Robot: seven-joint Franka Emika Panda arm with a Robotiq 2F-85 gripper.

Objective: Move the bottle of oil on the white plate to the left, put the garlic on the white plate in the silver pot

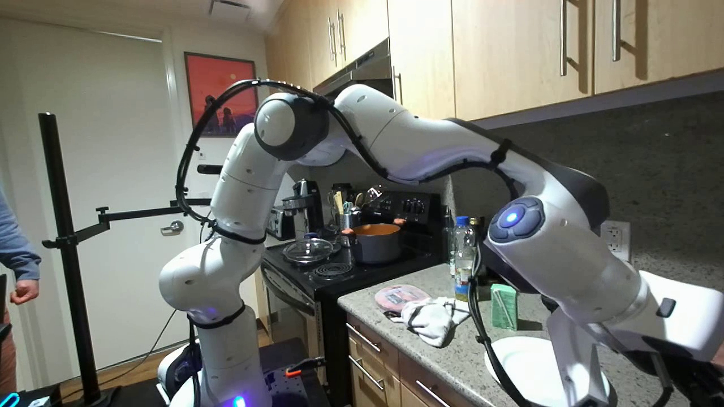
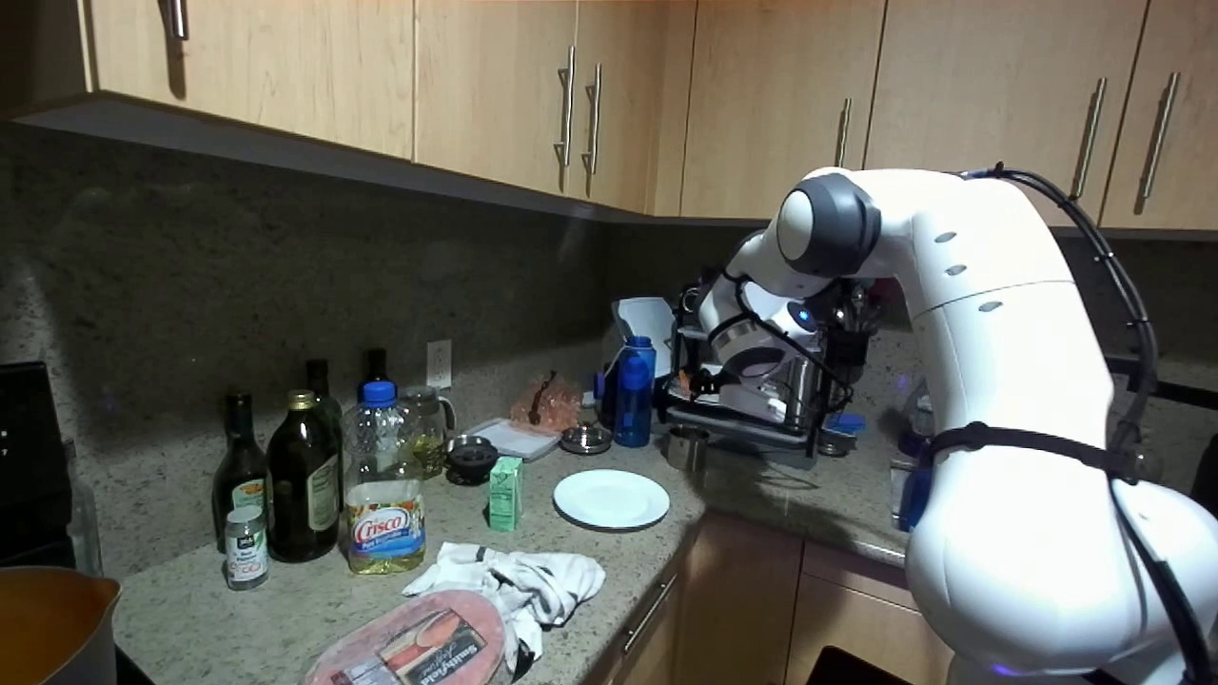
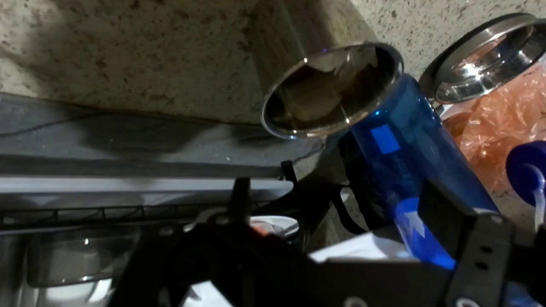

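The bottle of oil (image 2: 385, 518), clear with yellowish oil, a blue cap and a Crisco label, stands upright on the counter; it also shows in an exterior view (image 1: 464, 257). The white plate (image 2: 612, 499) lies apart from it with nothing on it; the arm partly covers it in an exterior view (image 1: 523, 364). No garlic is visible. A grey pot (image 1: 376, 246) with an orange inside stands on the stove. A silver cup-like vessel (image 3: 332, 91) stands beside the dish rack. My gripper (image 3: 341, 202) is open, fingers wide apart with nothing held, at the rack and a blue bottle.
The dish rack (image 2: 737, 428) and blue bottle (image 2: 635, 395) stand near the gripper. A green carton (image 2: 505, 493), a towel (image 2: 523, 580) and a pink meat package (image 2: 428, 642) lie around the plate and oil. Dark bottles (image 2: 303, 476) stand by the wall.
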